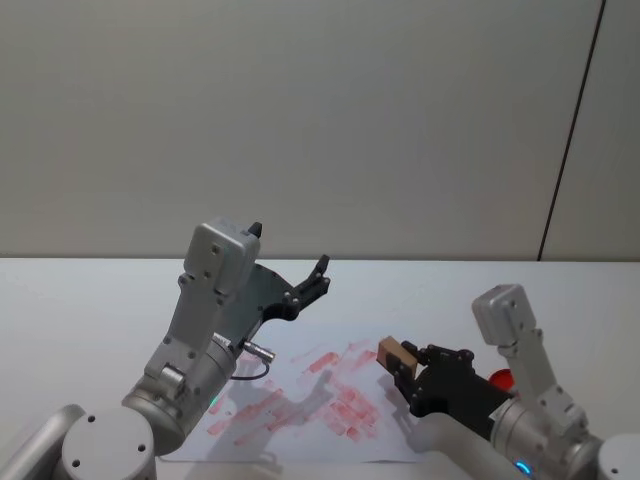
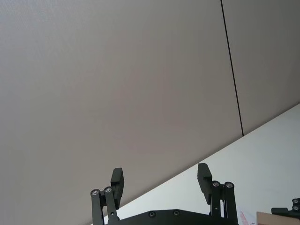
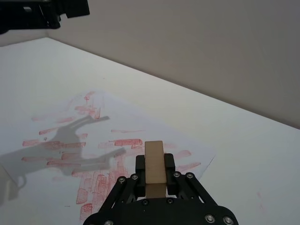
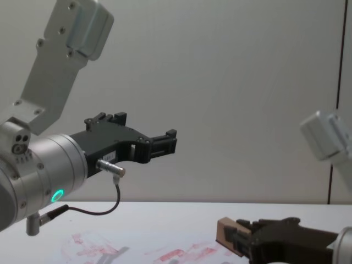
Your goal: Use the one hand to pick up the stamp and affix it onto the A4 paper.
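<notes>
At the right edge of the A4 paper (image 1: 300, 400), the right gripper (image 1: 402, 368) pinches the stamp (image 1: 391, 352) (its free end points over the red prints). The left gripper (image 2: 161, 178) hangs raised above the sheet, fingers spread; bare white table (image 1: 100, 300) lies beyond.

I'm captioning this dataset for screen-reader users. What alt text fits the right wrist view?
The right gripper holds the wooden stamp over the A4 paper, a white sheet covered in red prints on a white table. The left gripper hangs above the far side, its shadow falling across the sheet.
</notes>
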{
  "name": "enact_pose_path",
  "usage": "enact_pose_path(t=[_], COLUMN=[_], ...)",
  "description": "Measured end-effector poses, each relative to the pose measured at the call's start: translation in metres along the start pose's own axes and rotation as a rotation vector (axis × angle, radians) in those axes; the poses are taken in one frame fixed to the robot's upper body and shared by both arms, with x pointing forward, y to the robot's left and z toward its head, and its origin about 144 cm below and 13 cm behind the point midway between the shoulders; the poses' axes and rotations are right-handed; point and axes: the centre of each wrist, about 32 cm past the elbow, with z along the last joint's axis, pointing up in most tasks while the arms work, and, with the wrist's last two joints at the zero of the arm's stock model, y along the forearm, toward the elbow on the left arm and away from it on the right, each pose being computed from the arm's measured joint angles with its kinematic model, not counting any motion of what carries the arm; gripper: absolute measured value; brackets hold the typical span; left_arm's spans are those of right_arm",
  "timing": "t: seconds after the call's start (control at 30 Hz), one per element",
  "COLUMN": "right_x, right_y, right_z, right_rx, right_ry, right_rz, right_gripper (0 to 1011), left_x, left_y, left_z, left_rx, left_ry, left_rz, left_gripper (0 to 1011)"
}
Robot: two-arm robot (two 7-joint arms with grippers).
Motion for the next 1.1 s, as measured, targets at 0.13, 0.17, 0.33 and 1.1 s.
enact_pose_path(t=[0.13,0.17,0.33,1.1], right_x=[-0.002,-0.002,-0.003,-0.003], right_y=[0.004,0.004,0.008,0.015], right_z=[-0.002,-0.003,-0.006,-0.012], right_rx=[-0.015,-0.018,-0.040,-0.101], right_ry=[-0.006,-0.007,-0.014,-0.013], right_rz=[-0.003,-0.004,-0.005,0.000], right_gripper=[220,219,219,220], left_x=[0.000,0.000,0.000,0.000], left_y=[0.000,0.000,0.000,0.000], left_z=[0.000,0.000,0.000,0.000], left_rx=[0.000,0.000,0.000,0.000], left_ry=[0.000,0.000,0.000,0.000], left_rz=[0.000,0.000,0.000,0.000], left_gripper=[1002,1002,1003,1003])
